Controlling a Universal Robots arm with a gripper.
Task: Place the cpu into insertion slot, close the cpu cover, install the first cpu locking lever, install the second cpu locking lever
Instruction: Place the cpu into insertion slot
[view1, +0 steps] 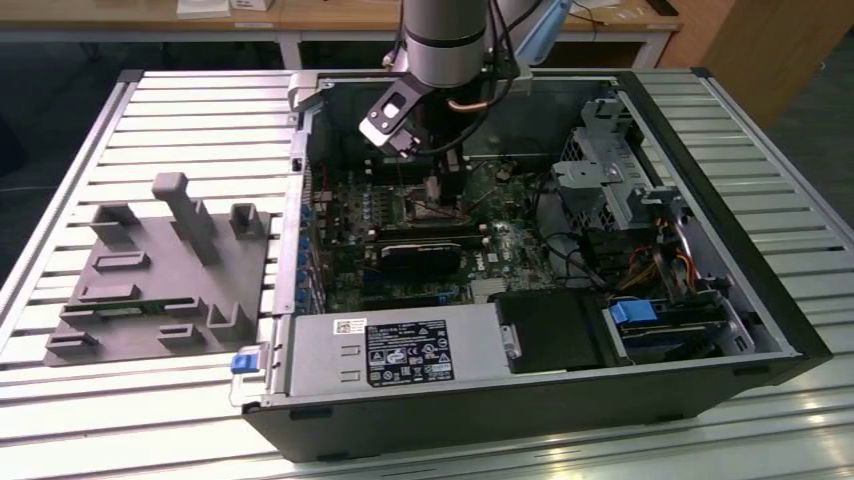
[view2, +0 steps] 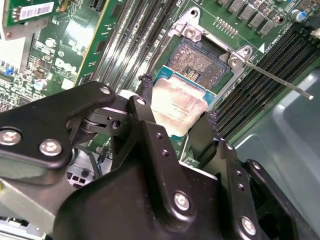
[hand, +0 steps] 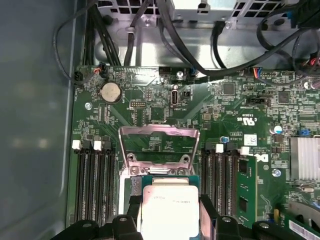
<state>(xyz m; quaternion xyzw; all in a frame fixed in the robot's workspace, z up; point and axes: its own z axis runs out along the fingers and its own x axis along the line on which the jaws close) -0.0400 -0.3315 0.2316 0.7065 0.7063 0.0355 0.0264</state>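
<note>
On the exterior view's left, a grey moulded fixture (view1: 160, 270) with upright posts and shallow slots sits on a slatted metal table (view1: 174, 110). Just to its right lies an open computer case (view1: 781, 290), its green motherboard (view1: 350, 275) facing up and a labelled power supply (view1: 400, 350) along the near side. The robot arm (view1: 443, 40) reaches down from the far side into the middle of the case. In the second wrist view, the gripper (view2: 176, 102) is closed on the cpu (view2: 175, 115). Its two black fingers (view2: 146, 95) pinch opposite edges of the chip, whose flat, pale metal top faces up. The cpu hangs directly over the insertion slot (view2: 197, 62). It covers the side of the slot nearest the gripper body, and the bare contact field shows beyond the chip's far edge. I cannot tell whether the chip touches the slot or floats just above it. In the first wrist view, the chip's edges look square to the slot frame. The cpu cover (hand: 150, 131), a thin silvery frame, stands swung open on the side of the slot away from the gripper. Black memory slots (hand: 92, 185) flank the slot. A thin locking lever (view2: 272, 77) juts out, unlatched, from a slot corner. On the exterior view's right, a grey drive cage (view1: 601, 170) stands well apart.
</note>
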